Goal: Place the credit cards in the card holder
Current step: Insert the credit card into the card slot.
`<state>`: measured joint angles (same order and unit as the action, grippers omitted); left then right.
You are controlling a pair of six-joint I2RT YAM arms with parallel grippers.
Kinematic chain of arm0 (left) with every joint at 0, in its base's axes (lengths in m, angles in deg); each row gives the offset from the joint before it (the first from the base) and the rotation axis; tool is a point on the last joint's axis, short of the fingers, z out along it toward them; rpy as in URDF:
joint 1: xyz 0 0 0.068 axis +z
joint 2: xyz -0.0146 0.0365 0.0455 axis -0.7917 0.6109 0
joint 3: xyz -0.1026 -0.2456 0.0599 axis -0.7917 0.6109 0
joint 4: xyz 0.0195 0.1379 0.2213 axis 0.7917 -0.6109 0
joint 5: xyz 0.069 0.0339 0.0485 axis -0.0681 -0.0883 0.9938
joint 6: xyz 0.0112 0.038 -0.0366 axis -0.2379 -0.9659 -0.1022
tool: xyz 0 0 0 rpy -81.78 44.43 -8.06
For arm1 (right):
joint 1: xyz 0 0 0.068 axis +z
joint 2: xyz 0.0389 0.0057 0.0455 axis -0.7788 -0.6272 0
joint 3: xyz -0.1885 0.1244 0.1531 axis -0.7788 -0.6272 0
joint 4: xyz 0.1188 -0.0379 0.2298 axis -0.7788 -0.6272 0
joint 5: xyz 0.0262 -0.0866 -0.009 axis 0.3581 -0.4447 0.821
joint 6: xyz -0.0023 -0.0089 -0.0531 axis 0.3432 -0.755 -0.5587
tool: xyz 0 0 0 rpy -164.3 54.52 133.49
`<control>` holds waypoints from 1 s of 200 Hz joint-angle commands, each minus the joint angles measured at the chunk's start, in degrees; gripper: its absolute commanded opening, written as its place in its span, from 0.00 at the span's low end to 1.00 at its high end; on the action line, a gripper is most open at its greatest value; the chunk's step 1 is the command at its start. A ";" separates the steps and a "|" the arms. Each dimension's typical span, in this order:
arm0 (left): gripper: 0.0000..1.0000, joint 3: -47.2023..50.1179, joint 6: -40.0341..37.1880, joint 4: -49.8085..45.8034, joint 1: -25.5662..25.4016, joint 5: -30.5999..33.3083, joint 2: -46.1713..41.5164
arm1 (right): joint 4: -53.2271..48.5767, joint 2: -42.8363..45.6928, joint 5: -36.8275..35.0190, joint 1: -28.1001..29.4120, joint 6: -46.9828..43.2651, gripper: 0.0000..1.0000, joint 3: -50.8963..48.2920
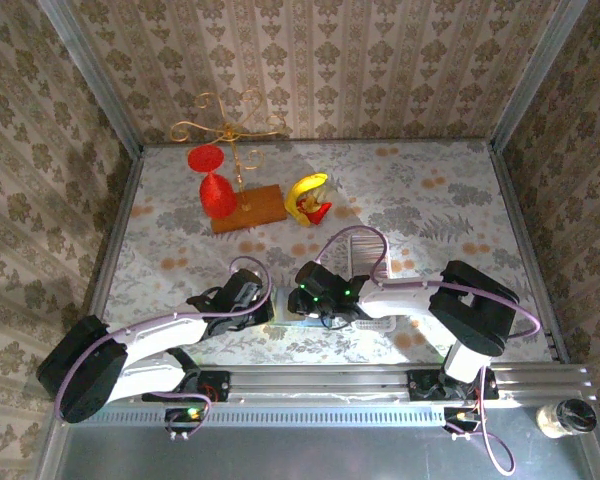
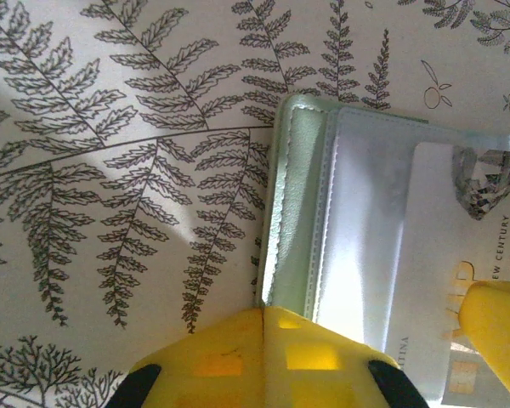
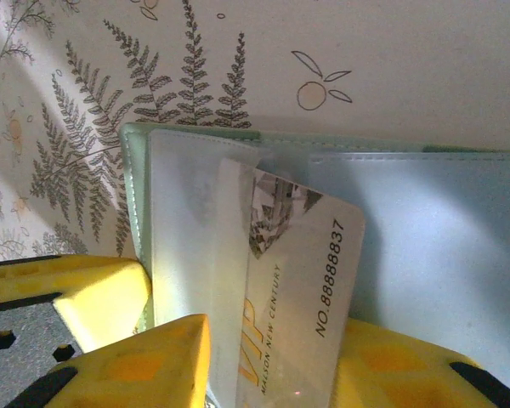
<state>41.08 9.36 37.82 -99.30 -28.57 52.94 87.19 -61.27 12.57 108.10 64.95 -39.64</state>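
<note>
The card holder (image 2: 296,212) lies open on the fern-print cloth, sage green outside and bluish-grey inside (image 3: 433,246). One silvery VIP credit card (image 3: 297,280) is partly tucked under its clear pocket, also seen as the credit card (image 2: 429,255). My right gripper (image 3: 276,344) is open, its yellow fingers (image 3: 144,365) on either side of the card's near end. My left gripper (image 2: 263,313) is shut, its tips touching the holder's left edge. From above, both grippers (image 1: 270,300) (image 1: 305,298) meet over the holder. A pale ribbed plastic basket lies just behind them.
A wooden base (image 1: 248,208) with a gold wire stand and a red goblet (image 1: 216,185) stands at the back left. Next to it sits a yellow and red figure (image 1: 310,197). Patterned walls close three sides. A small jar (image 1: 565,418) sits beyond the front rail.
</note>
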 commanded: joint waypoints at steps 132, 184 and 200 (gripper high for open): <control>0.00 0.69 0.00 -0.71 -1.50 -2.58 1.53 | -9.19 -1.65 -3.75 2.82 -3.75 0.30 6.18; 0.00 1.14 0.05 -0.89 -1.61 -2.07 0.79 | -10.78 0.58 -5.69 3.34 -4.48 0.31 6.12; 0.00 1.02 -0.02 -0.93 -1.51 -2.15 0.73 | -11.66 2.37 -6.88 3.43 -4.56 0.31 5.13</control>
<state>41.10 9.36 38.60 -99.96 -28.46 53.21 78.34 -62.38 9.07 111.08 61.32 -33.80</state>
